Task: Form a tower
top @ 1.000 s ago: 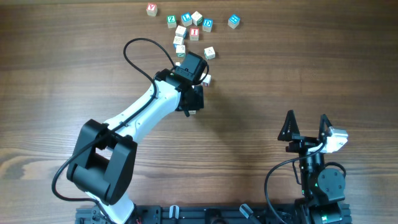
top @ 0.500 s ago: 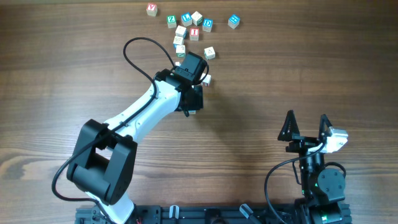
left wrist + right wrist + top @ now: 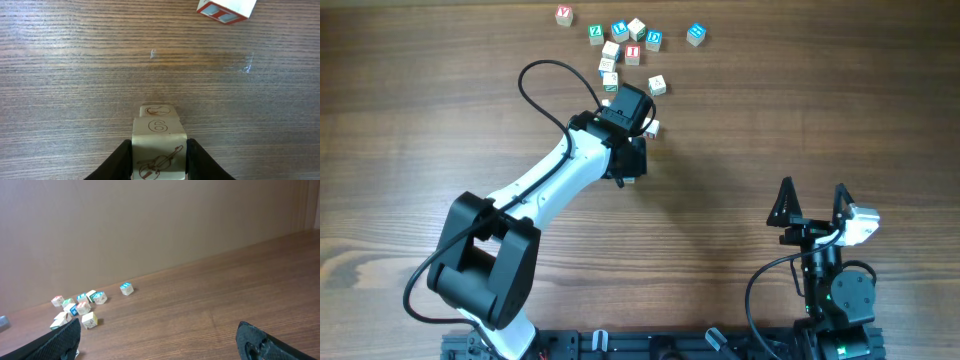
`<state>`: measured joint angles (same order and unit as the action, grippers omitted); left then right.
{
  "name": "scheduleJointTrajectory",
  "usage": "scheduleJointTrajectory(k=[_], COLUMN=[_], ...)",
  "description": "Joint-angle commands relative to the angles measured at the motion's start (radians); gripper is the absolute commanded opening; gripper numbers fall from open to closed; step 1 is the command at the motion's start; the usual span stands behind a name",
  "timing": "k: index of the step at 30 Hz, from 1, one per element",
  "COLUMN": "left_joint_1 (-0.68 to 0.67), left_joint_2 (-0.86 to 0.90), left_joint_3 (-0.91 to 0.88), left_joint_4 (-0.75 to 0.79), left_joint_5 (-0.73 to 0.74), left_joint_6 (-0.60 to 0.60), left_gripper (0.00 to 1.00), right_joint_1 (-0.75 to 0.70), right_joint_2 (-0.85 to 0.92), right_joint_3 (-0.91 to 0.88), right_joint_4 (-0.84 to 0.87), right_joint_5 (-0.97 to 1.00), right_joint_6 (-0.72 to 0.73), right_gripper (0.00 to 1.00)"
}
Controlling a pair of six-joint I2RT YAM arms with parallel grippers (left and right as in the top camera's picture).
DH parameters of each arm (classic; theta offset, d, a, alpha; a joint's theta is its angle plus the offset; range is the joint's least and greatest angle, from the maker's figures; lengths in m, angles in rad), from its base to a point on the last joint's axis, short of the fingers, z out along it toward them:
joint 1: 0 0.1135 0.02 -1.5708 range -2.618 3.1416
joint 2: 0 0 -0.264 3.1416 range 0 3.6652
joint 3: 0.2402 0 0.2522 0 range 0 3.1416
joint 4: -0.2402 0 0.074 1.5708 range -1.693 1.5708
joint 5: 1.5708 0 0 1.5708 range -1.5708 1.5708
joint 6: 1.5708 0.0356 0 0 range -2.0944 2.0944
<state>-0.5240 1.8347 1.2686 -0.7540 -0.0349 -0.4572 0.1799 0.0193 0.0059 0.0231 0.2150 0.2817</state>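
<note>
left pincer (image 3: 159, 142): pinching the top cube (image 3: 159, 162), one finger flat against each side, no gap showing.
top cube: pale wood with a violin drawing, seemingly in line with the cube beneath it.
tower (image 3: 158, 125): a column one cube wide directly under the left pincer; two cubes show, the top one marked 6 on its side, the lower resting on the bench (image 3: 75, 75).
red-and-white cube (image 3: 226, 9): lying alone on the bench, well apart from the tower.
loose cubes (image 3: 653, 40): scattered at the far side of the bench, beyond the left arm.
right pincer (image 3: 812, 205): spread wide and empty, at the near edge, well apart from all the cubes.
main risk: probably a topple on release. If one finger lets go late, or the left pincer rises before it has spread, the top cube gets dragged and the narrow column goes with it.
second risk: a top cube set slightly off centre could slide once freed. How square it sits cannot be told.
</note>
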Motion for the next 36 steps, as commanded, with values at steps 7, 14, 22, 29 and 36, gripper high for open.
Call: scheduleJointTrajectory(k=[7, 14, 22, 29, 36], left_joint_1=[-0.005, -0.005, -0.004, 0.038, -0.003], left_joint_2=[0.011, 0.011, 0.011, 0.009, 0.152], left_joint_3=[-0.008, -0.008, -0.008, 0.285, 0.283], left_joint_4=[-0.02, -0.019, 0.004, 0.073, 0.205], left_joint_5=[0.009, 0.031, 0.011, -0.082, -0.082], left_joint_6=[0.008, 0.008, 0.008, 0.016, 0.016], left_gripper=[0.33, 0.35, 0.53, 0.25, 0.61], right_joint_1=[-0.004, -0.004, -0.004, -0.004, -0.004], right_joint_2=[-0.005, -0.005, -0.005, -0.005, -0.005], right_joint_3=[-0.001, -0.001, -0.001, -0.001, -0.001], right_joint_4=[0.005, 0.005, 0.005, 0.005, 0.005], right_joint_5=[0.014, 0.014, 0.014, 0.014, 0.014], right_joint_6=[-0.017, -0.017, -0.017, -0.017, -0.017], right_gripper=[1.0, 1.0, 1.0, 1.0, 0.99])
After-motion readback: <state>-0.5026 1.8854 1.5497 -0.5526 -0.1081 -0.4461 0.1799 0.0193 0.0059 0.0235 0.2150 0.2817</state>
